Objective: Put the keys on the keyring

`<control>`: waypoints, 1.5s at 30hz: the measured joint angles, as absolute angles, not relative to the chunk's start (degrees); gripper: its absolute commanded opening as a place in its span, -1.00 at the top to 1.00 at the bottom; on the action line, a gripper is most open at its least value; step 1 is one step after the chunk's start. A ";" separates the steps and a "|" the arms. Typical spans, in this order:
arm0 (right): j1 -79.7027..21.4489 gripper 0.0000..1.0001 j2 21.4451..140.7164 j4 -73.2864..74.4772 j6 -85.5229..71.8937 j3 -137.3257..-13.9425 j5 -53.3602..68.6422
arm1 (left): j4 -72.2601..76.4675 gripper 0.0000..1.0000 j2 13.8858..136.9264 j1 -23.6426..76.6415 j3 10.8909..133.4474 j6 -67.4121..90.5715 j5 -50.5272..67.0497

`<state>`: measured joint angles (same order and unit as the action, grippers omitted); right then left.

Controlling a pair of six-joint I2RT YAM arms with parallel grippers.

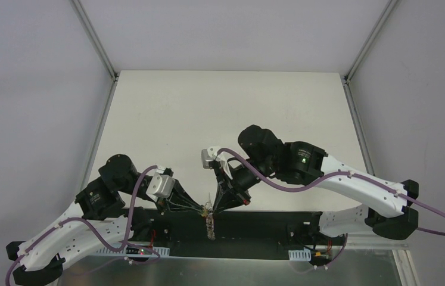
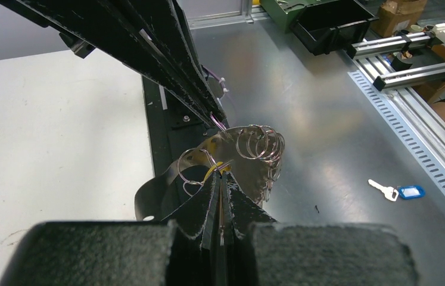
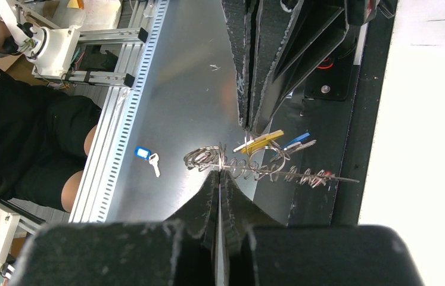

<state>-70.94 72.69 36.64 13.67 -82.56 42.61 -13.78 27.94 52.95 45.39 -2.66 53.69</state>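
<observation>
Both grippers meet above the near edge of the table. My left gripper (image 2: 220,176) is shut on a yellow-headed key (image 3: 261,141) that has a small ring at its tip. My right gripper (image 3: 220,171) is shut on the keyring (image 3: 291,175), a thin silver plate hung with several small rings (image 2: 261,143) and keys, one of them blue-headed (image 3: 296,143). In the top view the cluster (image 1: 209,224) hangs just below the two touching tips. Another key with a blue tag (image 2: 400,192) lies loose on the metal sheet, away from both grippers.
Below the grippers run the black base plate (image 1: 255,229) and the shiny metal sheet (image 2: 327,119). A slotted aluminium rail (image 3: 118,119) borders the sheet. A person in a black shirt (image 3: 11,137) sits beyond it. The white table (image 1: 226,113) stretches away behind.
</observation>
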 measured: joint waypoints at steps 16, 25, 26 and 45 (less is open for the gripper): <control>-70.78 1.00 74.61 36.64 13.52 -82.56 42.68 | -13.78 1.00 26.98 52.95 45.08 -3.18 53.60; -70.65 1.00 74.98 36.38 13.45 -82.56 42.46 | -13.78 1.00 26.85 52.95 45.06 -3.40 53.67; -70.61 1.00 75.02 36.18 13.41 -82.56 42.41 | -13.78 1.00 26.85 52.95 45.06 -3.42 53.67; -69.41 1.00 74.94 32.27 10.59 -81.54 40.29 | -13.63 1.00 26.15 52.95 44.73 -3.55 53.71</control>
